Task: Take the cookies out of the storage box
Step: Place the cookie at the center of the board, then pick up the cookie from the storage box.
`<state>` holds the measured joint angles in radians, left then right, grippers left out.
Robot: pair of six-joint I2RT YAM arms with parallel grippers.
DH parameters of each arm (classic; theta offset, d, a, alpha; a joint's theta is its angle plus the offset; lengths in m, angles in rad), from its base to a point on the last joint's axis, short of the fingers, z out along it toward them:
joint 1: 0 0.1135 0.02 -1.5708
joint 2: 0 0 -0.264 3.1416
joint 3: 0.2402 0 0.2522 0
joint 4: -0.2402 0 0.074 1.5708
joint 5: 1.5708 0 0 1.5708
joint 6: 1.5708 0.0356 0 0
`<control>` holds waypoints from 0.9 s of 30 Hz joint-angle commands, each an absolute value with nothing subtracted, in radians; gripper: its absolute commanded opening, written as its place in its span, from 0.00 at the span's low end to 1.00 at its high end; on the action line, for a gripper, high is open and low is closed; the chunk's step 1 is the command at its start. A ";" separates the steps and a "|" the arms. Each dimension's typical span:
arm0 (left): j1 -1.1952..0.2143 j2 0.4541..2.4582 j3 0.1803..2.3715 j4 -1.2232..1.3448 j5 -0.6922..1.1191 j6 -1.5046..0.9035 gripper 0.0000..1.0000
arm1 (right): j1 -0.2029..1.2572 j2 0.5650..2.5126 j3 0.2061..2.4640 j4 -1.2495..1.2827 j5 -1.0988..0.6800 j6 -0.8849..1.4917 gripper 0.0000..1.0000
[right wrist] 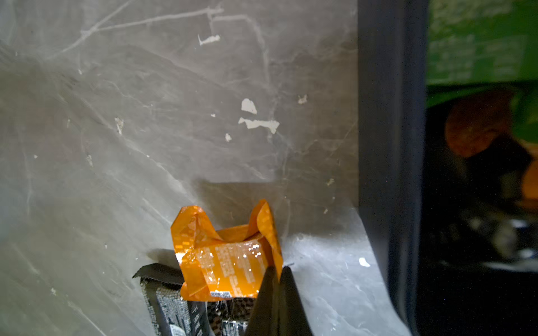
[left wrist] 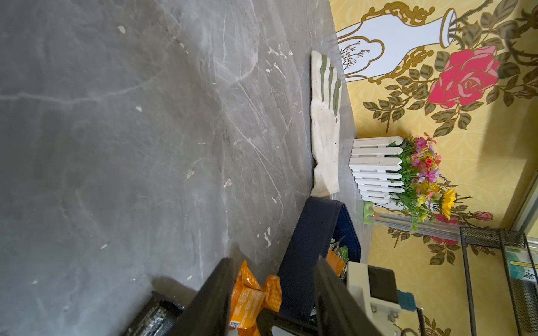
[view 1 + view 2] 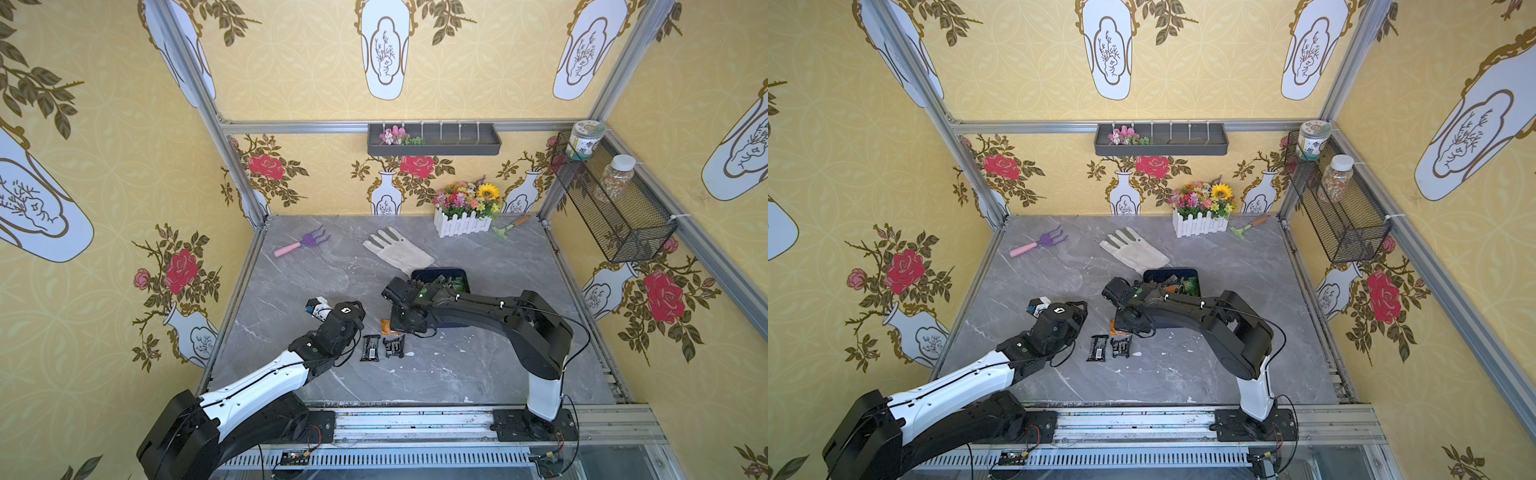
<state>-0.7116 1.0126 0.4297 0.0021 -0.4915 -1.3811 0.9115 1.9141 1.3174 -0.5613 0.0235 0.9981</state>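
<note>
In the storage box [image 3: 432, 271], green and orange cookies [image 3: 458, 284]; right pincer [image 1: 278, 272] tight on orange packet [image 1: 224, 261], left pincer [image 2: 273, 260] apart.

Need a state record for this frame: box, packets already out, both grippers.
storage box: dark navy tray, partly behind the right arm; holds green and orange packets
packets out: three on the table: orange packet, long black packet, crumpled black packet
stacking: the orange packet overlaps the black ones
left gripper: open, empty, facing the tray
right gripper: shut, tips at the orange packet's edge; unclear whether it pinches the foil
other: white glove lies beyond the tray
</note>
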 commanded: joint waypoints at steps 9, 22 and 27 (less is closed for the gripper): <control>-0.710 1.043 0.437 0.011 -0.471 -1.374 0.50 | 0.919 1.870 1.332 -0.602 0.067 0.983 0.31; -0.710 1.158 0.491 0.255 -0.296 -1.138 0.56 | 0.721 1.659 1.257 -0.539 -0.025 0.729 0.36; -0.710 1.294 0.557 0.345 -0.143 -1.079 0.58 | 0.619 1.615 1.186 -0.492 -0.117 0.512 0.48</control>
